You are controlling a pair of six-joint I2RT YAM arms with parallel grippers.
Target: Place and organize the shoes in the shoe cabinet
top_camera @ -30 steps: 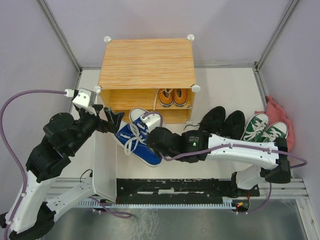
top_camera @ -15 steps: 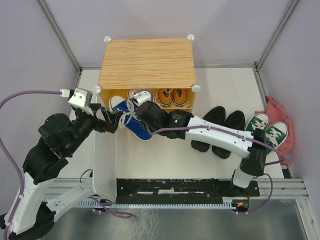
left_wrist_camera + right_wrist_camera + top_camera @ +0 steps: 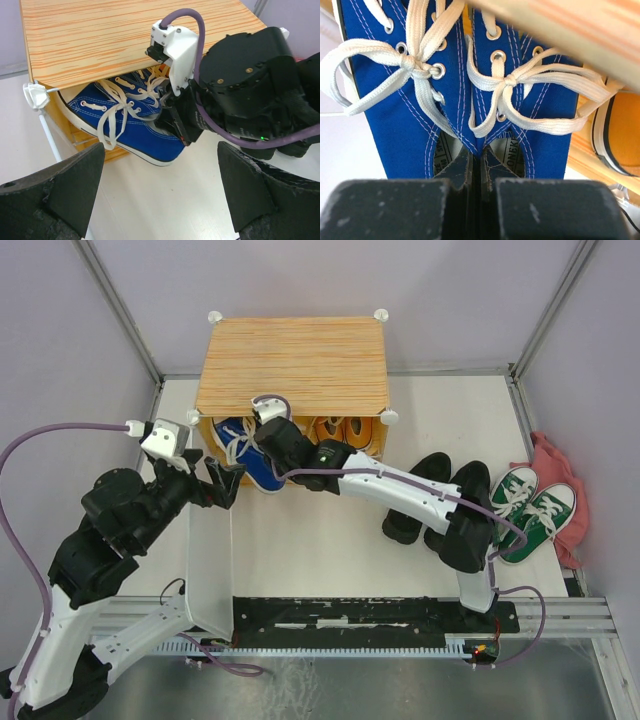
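- My right gripper (image 3: 480,160) pinches the inner sides of both blue shoes (image 3: 243,452) together, so the pair moves as one.
- The blue shoes are toes-first and partly inside the cabinet (image 3: 295,365), at 9 o'clock of the orange shoes (image 3: 345,428).
- It is a tight fit, with the orange shoes just beside them and the cabinet's left edge close by.
- My left gripper (image 3: 160,186) hangs wide open and holds nothing, at 7 o'clock of the blue shoes.
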